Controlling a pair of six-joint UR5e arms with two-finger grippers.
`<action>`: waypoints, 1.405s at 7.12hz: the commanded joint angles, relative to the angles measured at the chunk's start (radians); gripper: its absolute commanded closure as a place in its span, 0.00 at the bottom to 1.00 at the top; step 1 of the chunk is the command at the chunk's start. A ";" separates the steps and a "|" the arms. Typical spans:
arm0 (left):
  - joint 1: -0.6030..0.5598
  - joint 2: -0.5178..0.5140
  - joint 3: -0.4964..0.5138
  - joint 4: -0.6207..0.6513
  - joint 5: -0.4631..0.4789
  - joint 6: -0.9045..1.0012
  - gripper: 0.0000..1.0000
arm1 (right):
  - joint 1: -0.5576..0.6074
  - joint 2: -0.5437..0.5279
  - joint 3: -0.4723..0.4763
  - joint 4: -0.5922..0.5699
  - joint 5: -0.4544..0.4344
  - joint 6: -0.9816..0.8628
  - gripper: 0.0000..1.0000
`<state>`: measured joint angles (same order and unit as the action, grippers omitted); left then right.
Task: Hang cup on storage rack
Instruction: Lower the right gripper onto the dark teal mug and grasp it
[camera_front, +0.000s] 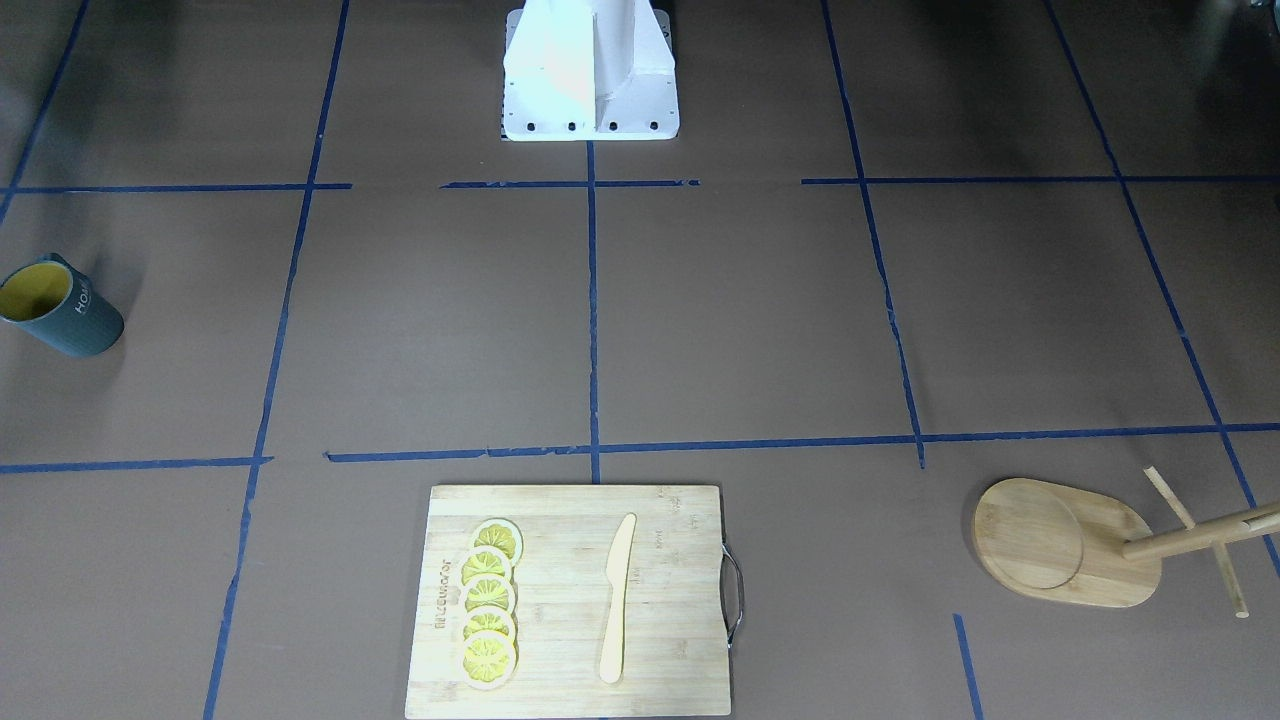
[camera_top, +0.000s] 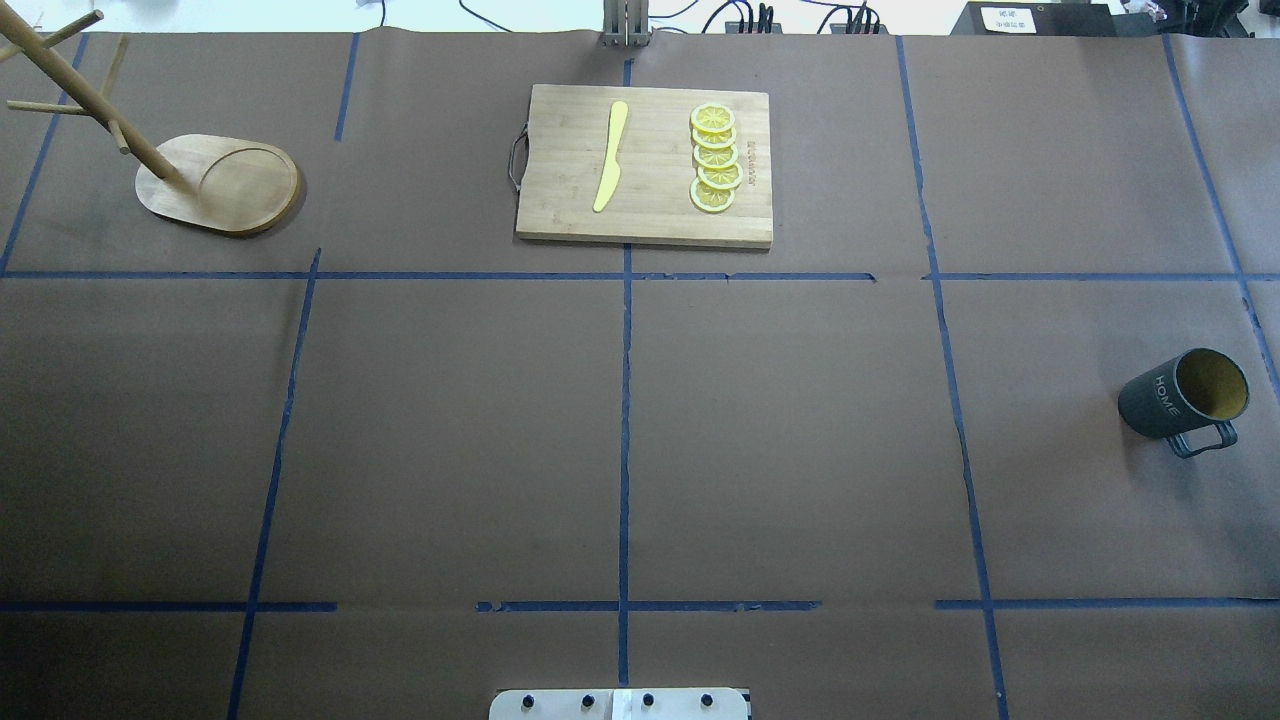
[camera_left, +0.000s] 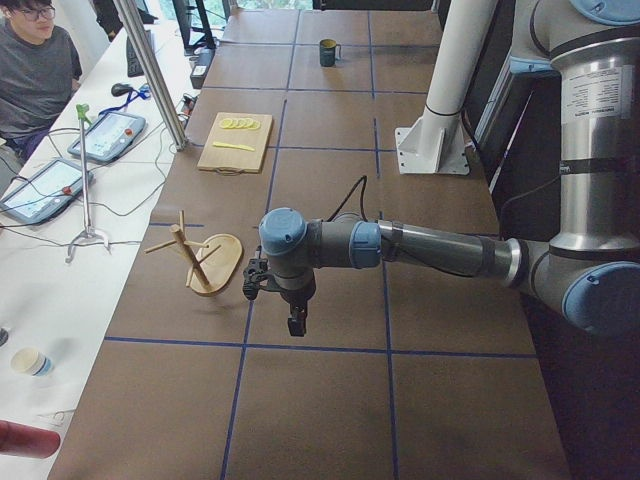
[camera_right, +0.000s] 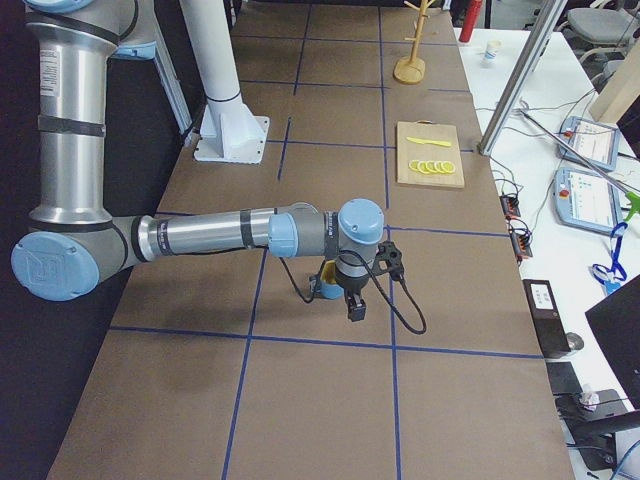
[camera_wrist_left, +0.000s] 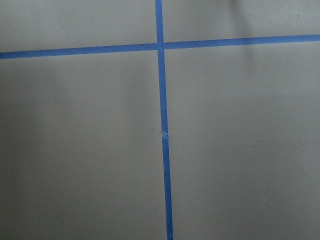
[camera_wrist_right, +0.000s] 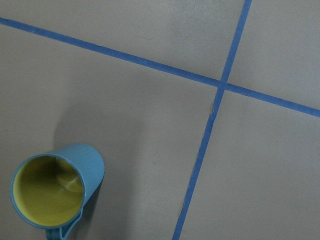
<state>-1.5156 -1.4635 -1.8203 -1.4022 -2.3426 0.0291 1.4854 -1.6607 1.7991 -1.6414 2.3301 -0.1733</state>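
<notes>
We find the cup (camera_top: 1180, 405) upright on the right side of the surface (camera_top: 780, 450), well apart from the storage rack (camera_top: 220, 185) in the far left corner. Our right claw (camera_right: 356, 308) hangs near it, so that arm is nearer. In its wrist view the cup sits low and left, handle toward the bottom edge. Whether the right claw or left claw (camera_left: 297, 322) is open, we cannot tell.

Soft, even light, sharp focus; the cup (camera_wrist_right: 54, 192) casts a faint shadow.
</notes>
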 joint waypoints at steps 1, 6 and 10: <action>0.002 -0.001 0.009 0.000 0.002 0.000 0.00 | -0.010 0.027 -0.001 0.000 0.000 0.002 0.00; 0.002 -0.001 0.018 0.000 0.000 0.000 0.00 | -0.244 0.019 -0.079 0.402 -0.017 -0.017 0.00; 0.002 0.000 0.015 0.000 -0.003 0.000 0.00 | -0.310 -0.016 -0.079 0.402 -0.050 -0.051 0.00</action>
<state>-1.5140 -1.4647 -1.8042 -1.4021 -2.3453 0.0285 1.2037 -1.6694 1.7210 -1.2396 2.2900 -0.2253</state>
